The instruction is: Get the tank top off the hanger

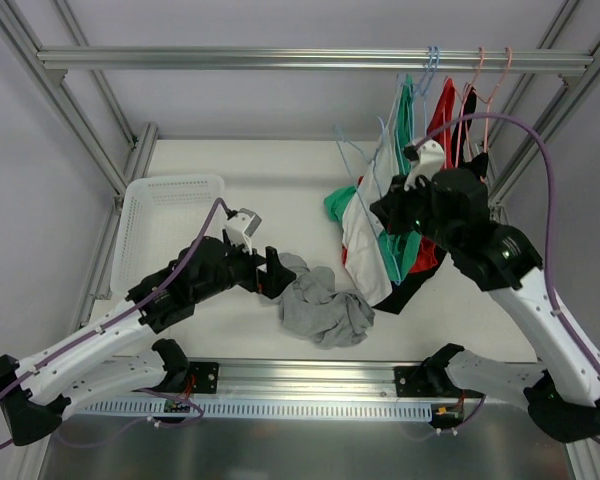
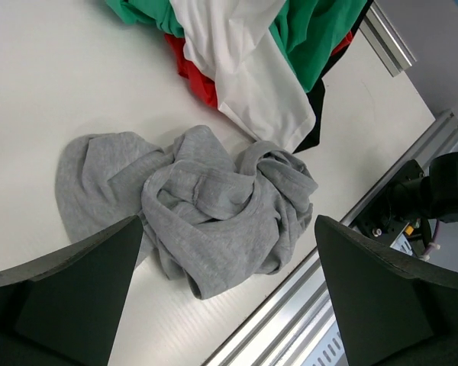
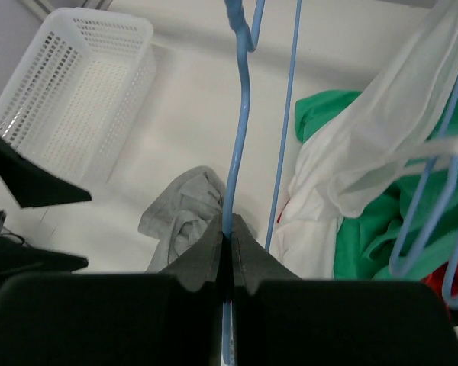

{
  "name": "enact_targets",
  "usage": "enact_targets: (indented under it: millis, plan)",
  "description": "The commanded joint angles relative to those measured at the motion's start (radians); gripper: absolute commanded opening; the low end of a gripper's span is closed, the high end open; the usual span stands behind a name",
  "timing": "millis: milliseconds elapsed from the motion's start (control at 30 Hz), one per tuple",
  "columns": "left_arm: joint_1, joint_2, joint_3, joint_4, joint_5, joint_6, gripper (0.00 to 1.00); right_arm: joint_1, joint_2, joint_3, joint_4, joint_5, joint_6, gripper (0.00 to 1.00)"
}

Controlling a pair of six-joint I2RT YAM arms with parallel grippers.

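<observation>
The grey tank top [image 1: 325, 305] lies crumpled on the white table, off any hanger; it also shows in the left wrist view [image 2: 214, 210] and the right wrist view [image 3: 175, 221]. My left gripper [image 1: 273, 272] hovers at its left edge, open, with nothing between the dark fingers [image 2: 76, 293]. My right gripper [image 1: 405, 205] is up by the hanging clothes, shut [image 3: 227, 225] on the thin wire of a bare blue hanger [image 3: 240, 137].
White [image 1: 365, 240], green [image 1: 402, 120], red [image 1: 442, 110] and black garments hang on hangers from the top rail [image 1: 280, 60] at the right. A white basket [image 1: 170, 225] stands at the left. An aluminium rail [image 2: 305, 305] runs along the near table edge.
</observation>
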State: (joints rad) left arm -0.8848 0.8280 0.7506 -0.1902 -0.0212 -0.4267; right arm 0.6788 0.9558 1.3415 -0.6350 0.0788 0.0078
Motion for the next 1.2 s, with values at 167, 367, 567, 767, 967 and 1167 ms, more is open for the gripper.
enact_targets:
  millis: [167, 367, 567, 767, 967, 1167]
  plan:
    - [-0.011, -0.073, -0.013, -0.13, -0.068, 0.003, 0.99, 0.004, 0.346, 0.453, -0.017, 0.136, -0.091, 0.0]
    - [-0.013, -0.081, -0.053, -0.149, -0.092, 0.006, 0.99, -0.002, 0.527, 0.683, -0.025, 0.133, -0.118, 0.0]
    - [-0.014, -0.053, -0.051, -0.152, -0.082, -0.027, 0.99, -0.068, 0.718, 0.849, -0.06, 0.058, -0.074, 0.0]
    - [-0.028, -0.01, -0.037, -0.157, -0.092, -0.04, 0.99, -0.094, 0.749, 0.819, -0.075, -0.011, -0.011, 0.0]
    - [-0.083, 0.138, 0.018, -0.158, -0.147, -0.061, 0.99, -0.09, 0.698, 0.72, -0.074, -0.034, 0.014, 0.12]
    - [-0.146, 0.391, 0.113, -0.155, -0.195, -0.081, 0.99, -0.091, 0.503, 0.555, -0.074, -0.122, 0.001, 1.0]
